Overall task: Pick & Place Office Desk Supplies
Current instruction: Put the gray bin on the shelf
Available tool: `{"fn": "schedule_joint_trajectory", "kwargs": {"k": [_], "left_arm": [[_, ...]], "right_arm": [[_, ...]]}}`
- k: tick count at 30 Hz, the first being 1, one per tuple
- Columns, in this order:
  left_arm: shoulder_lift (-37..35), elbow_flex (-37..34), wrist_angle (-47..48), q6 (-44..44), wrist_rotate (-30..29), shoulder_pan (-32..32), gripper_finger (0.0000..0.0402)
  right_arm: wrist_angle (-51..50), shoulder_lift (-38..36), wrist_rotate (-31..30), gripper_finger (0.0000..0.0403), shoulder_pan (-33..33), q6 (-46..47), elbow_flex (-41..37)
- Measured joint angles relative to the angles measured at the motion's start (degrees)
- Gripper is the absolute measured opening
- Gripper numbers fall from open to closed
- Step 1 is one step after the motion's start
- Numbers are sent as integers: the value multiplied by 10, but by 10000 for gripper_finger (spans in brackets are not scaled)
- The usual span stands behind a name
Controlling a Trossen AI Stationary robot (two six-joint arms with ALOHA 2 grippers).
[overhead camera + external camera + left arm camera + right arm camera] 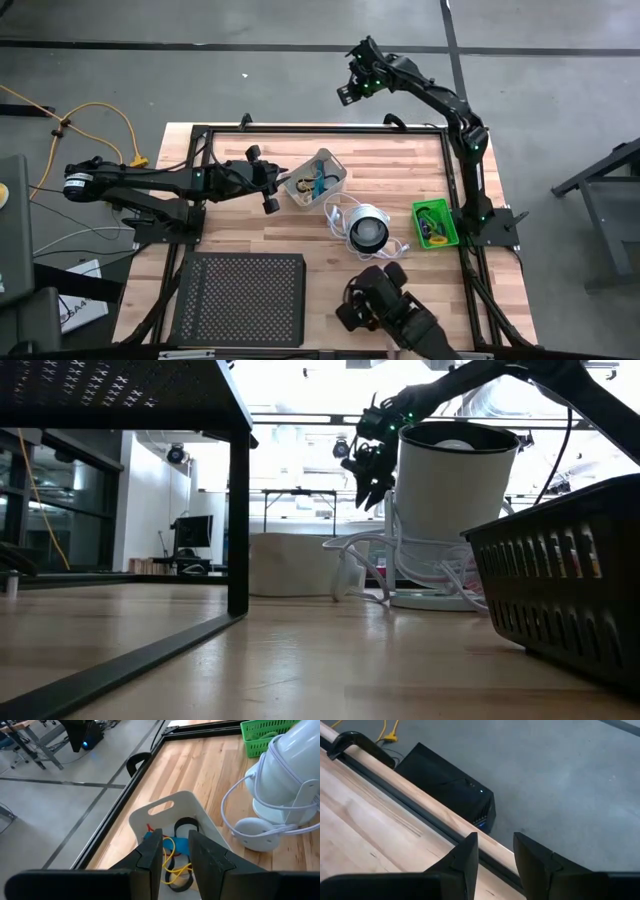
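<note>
left gripper (175, 851): fingers narrowly apart, nothing held, well above white tray (212, 827)
right gripper (495, 851): narrow gap, empty, raised beyond table's far edge
supplies: teal cord (318, 178) and yellow loop (172, 855) in white tray; more in green tray (436, 224)

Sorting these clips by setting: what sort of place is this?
Probably a robotics lab or workshop: a pale wooden table in a black metal frame on bare grey concrete floor, and a glass-walled room with desks behind.
</note>
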State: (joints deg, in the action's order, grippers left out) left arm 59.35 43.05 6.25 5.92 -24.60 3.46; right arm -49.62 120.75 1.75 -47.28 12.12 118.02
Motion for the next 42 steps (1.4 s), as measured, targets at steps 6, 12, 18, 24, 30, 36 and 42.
{"fn": "schedule_joint_trajectory", "kwargs": {"k": [6,12,18,24,30,36,42], "left_arm": [[0,0,3,0,41,17,88],[21,0,19,51,96,55,88],[40,25,81,98,111,74,88],[46,88,188,183,119,75,88],[67,99,226,253,150,82,88],[83,99,222,254,202,106,88],[83,99,224,262,204,112,88]], "right_arm": [[25,0,1,112,10,0,0],[55,0,1,112,28,0,0],[87,0,1,112,52,0,0],[111,0,1,112,83,0,0],[129,1,1,112,119,0,0],[131,1,1,112,163,0,0],[131,1,1,112,213,0,0]]}}
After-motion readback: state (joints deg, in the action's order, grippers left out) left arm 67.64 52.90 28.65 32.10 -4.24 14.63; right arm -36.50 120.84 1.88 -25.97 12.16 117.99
